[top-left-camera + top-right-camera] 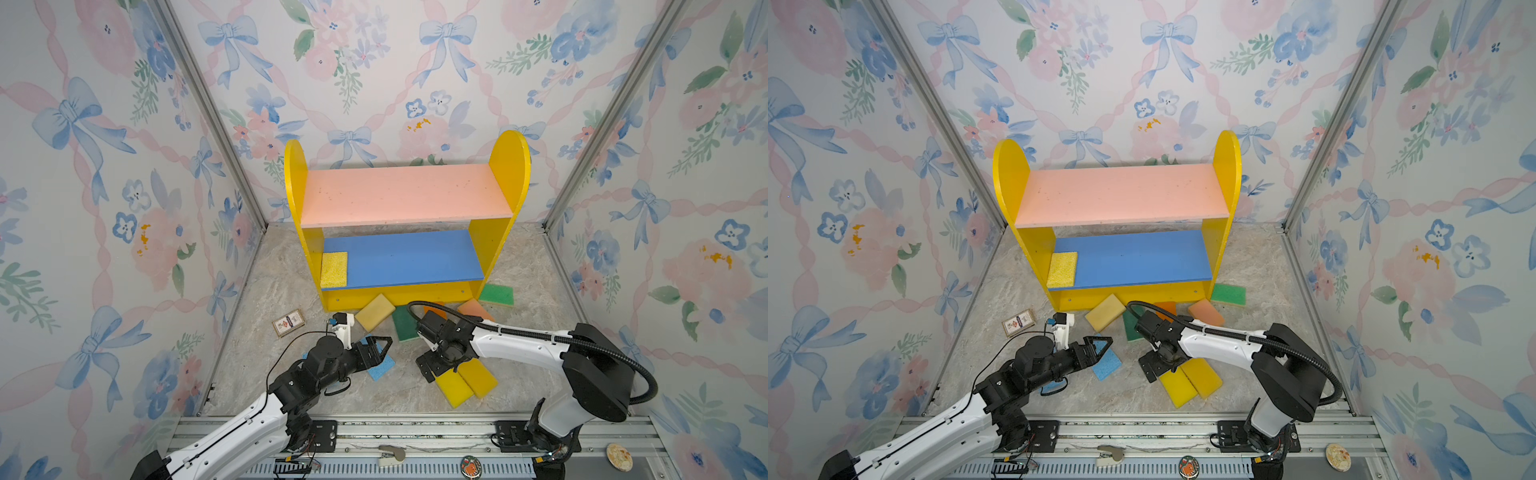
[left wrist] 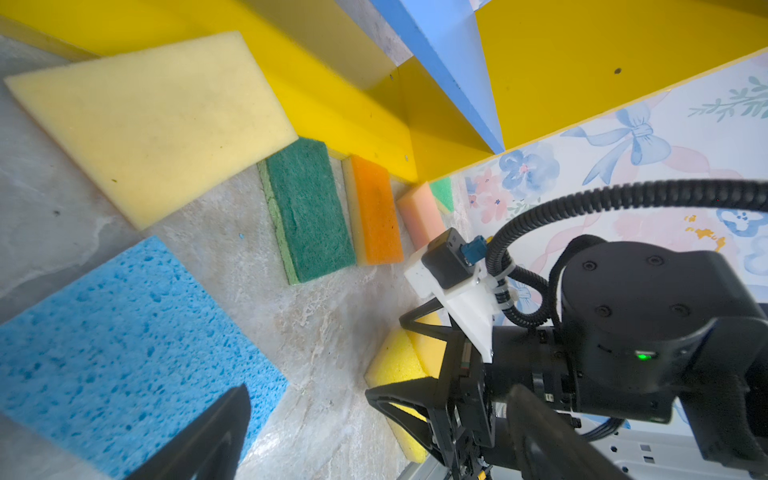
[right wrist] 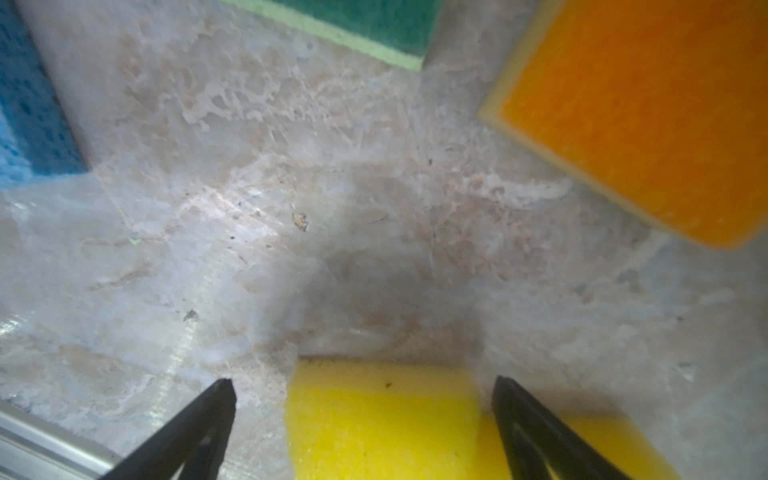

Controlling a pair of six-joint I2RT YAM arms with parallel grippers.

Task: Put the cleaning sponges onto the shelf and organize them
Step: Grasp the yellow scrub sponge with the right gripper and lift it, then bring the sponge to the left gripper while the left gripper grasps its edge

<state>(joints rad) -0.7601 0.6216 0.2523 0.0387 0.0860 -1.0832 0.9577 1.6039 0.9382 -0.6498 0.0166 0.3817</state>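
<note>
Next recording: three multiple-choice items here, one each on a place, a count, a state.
1. The textured yellow sponge lies: A on the pink board; B at the blue board's left end; C on the floor.
2. Sponges on the shelf: A one; B none; C three.
3. The right hand is: A shut on an orange sponge; B shut, empty; C open over a bright yellow sponge.
Key: B, beside the left panel; A, the rest lie off it; C, fingers apart.

Yellow sponge (image 1: 333, 269) on shelf (image 1: 407, 195); seemingly nine others (image 1: 375, 312) scattered.
</note>
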